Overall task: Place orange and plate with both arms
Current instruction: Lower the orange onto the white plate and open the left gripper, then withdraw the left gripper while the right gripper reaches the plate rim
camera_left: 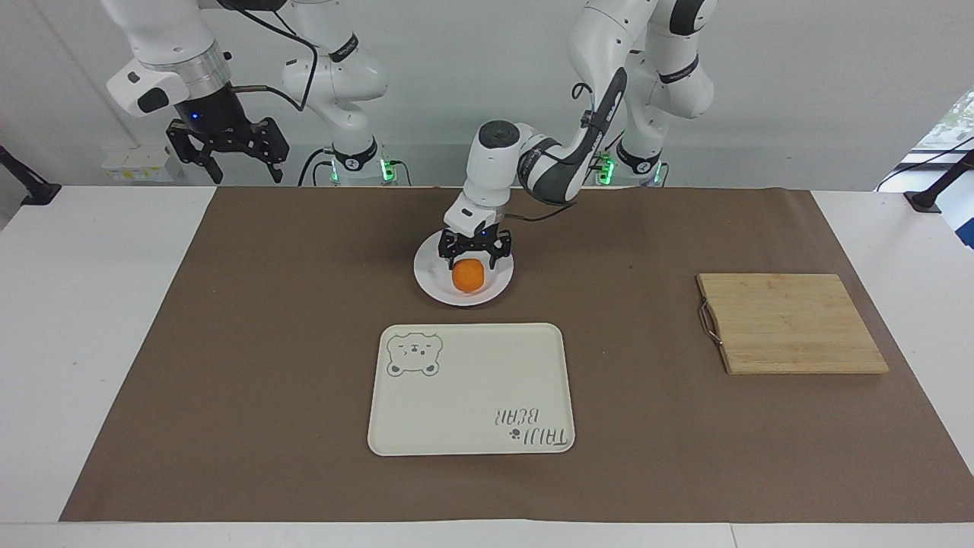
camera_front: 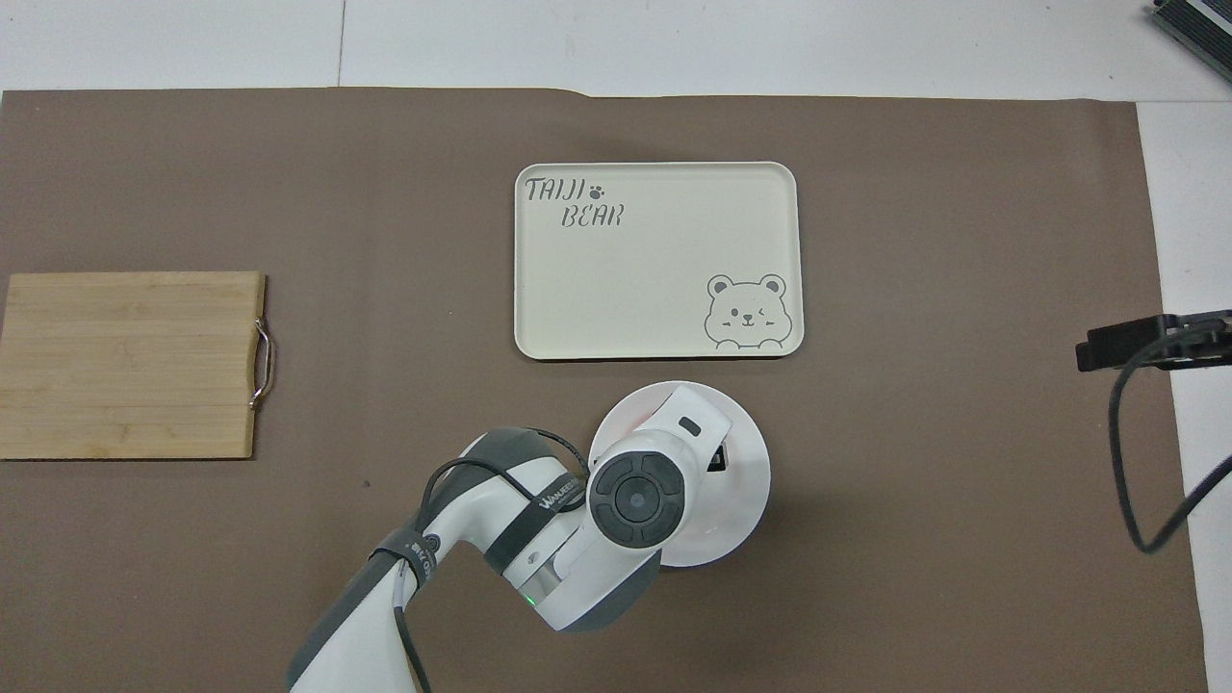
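The orange [camera_left: 468, 275] sat on the white plate [camera_left: 434, 283], roughly at the plate's middle, and the plate lay on the brown mat [camera_left: 266, 365] near the middle of the desk [camera_left: 91, 320], closer to the robots' edge than the cream tray. The left gripper [camera_left: 473, 256] hung just over the orange with its two fingers spread apart to either side of the fruit's top; it had hold of nothing, and the orange rested on the plate by itself. In the overhead view the left arm's wrist covered the orange and most of the plate's middle, but much of the plate's right side showed beside it.

The right gripper [camera_left: 226, 156] waited high in the air over the right arm's end of the desk, about midway between front and back, its fingers wide apart and empty.

The cream tray [camera_left: 472, 388], printed with a bear and the words TAIJI BEAR, lay flat on the mat just beside the plate, farther from the robots, with a narrow strip of mat between them. A wooden cutting board [camera_left: 787, 323] with a metal handle lay toward the left arm's end of the desk, well apart from the plate and tray.
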Tool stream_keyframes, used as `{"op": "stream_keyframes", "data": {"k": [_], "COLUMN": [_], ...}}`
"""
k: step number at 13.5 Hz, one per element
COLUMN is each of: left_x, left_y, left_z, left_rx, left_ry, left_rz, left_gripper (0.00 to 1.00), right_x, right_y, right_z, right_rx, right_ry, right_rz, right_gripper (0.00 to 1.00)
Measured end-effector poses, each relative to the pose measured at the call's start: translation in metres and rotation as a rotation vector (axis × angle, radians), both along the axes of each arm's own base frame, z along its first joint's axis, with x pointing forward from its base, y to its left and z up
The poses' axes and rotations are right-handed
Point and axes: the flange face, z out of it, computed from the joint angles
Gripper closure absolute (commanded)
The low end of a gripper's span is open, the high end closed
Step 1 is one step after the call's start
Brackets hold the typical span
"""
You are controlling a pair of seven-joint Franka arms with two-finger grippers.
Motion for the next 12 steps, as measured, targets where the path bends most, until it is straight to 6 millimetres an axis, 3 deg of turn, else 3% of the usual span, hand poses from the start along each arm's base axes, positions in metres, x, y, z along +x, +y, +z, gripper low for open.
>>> {"op": "stream_keyframes", "data": {"k": [5,8,12], "left_x": [0.050,0.092,0.143], "left_y": [0.064,0.120,0.198], "left_z": [0.079,0.128,0.171], "left_rx": [0.025,0.020,0.050], "left_ry": [0.002,-0.018,-0.056], "left_rz": [0.097,0.175,0.099], "left_gripper": [0.00,0.00,0.00], "right_x": [0.001,0.000,-0.001], "right_y": [0.012,0.018,0.031], "right_z": [-0.006,-0.031,-0.061], "right_rx": [0.032,0.158,0.313], "right_ry": [0.007,0.058,0.096], "right_rz": [0.036,0.026,0.041], "right_gripper": [0.00,0.00,0.00]}}
